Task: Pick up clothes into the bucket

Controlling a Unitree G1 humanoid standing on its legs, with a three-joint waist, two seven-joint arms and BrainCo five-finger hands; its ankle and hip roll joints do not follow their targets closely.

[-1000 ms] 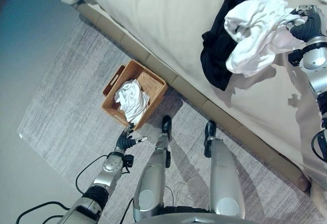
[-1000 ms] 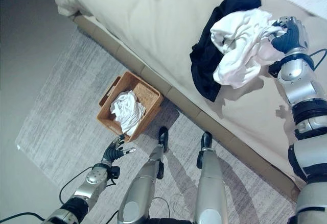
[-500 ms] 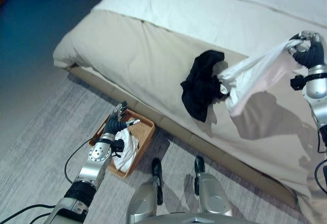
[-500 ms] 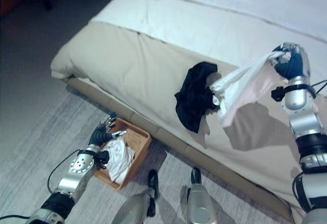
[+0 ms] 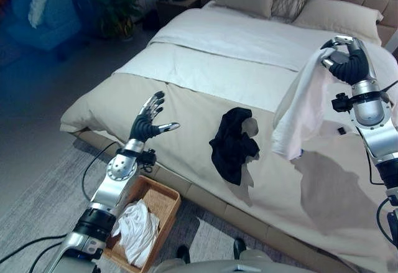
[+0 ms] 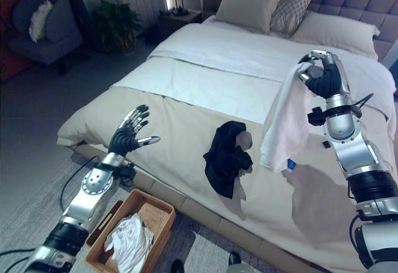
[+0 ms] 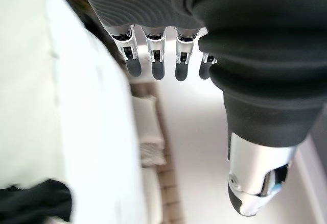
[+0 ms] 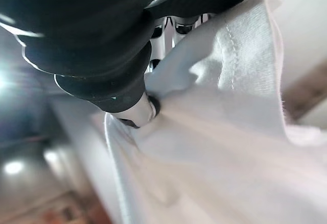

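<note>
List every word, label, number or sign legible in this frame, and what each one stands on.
None can be read.
White garment held up by the right robot hand: a small blue tag near its lower edge, too small to read.
Black garment on the bed, white garment in the basket: no print visible.

Right hand [image 8: 102,40]: fingers mostly buried in the white garment [image 8: 214,147]. Wicker basket [image 5: 163,203]: near end cut off by the frame's lower edge. Black garment [image 7: 30,201]: blurred, partly out of frame in left wrist view.
</note>
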